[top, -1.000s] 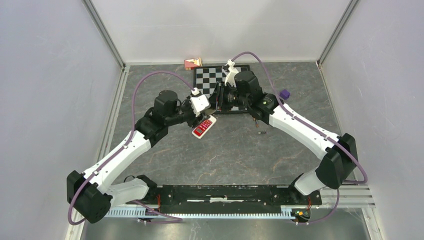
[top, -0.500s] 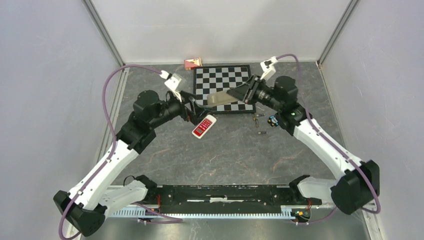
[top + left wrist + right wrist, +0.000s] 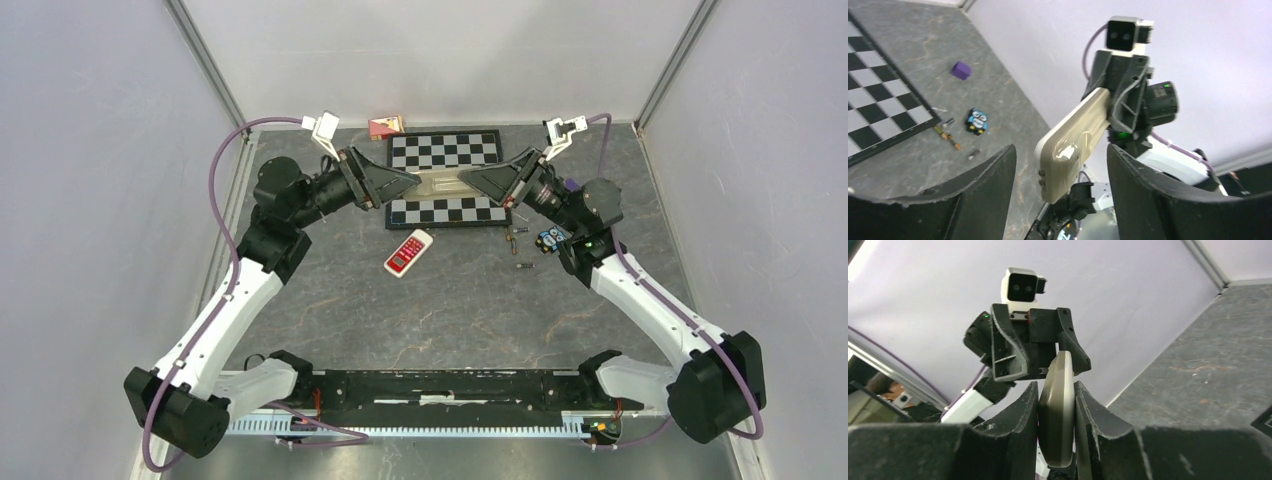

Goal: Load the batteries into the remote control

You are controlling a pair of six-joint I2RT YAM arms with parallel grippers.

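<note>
So we're at the mid-air handoff bit, I'd say. The left hand (image 3: 1060,152) is spread wide open around the free end of the cream remote (image 3: 440,185), with a gap on both sides, so as far as I can tell it isn't touching it. The remote hangs above the chessboard (image 3: 445,150), well off the worktop (image 3: 450,310). There's also a small red remote (image 3: 408,251) lying flat at about 7 o'clock from it, which nobody's bothering with. The right hand (image 3: 1056,387) is clamped tight on the cream remote's other end, gripping its two flat faces. The batteries (image 3: 522,266) are loose on the worktop around 5 o'clock from the right hand, with a little blue owl toy (image 3: 547,240) near them at roughly 2 o'clock. None of them look loaded yet. My guess for the next move is that the left hand closes squarely on that free end. It'd need to be centred so the remote doesn't twist. That would free the right hand to go for the cover or a battery.
</note>
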